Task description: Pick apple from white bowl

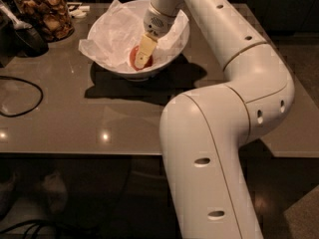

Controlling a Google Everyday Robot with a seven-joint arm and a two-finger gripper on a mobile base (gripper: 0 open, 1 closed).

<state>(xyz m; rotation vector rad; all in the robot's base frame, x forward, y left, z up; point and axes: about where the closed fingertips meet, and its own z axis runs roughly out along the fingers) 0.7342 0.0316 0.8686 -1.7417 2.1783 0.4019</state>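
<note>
The white bowl [167, 49] stands at the back middle of the grey table, lined with crumpled white paper [112, 34] that sticks out past its rim. The apple [133, 58], small and red, lies at the bottom of the bowl. My gripper [140, 59] reaches down into the bowl from the right and sits right at the apple, covering part of it. The apple rests low in the bowl.
A glass jar of brown snacks [46, 13] stands at the back left beside a dark object [22, 36]. A black cable [22, 96] loops on the table's left. My white arm [239, 83] arches over the table's right half. The table's front edge [75, 153] is near.
</note>
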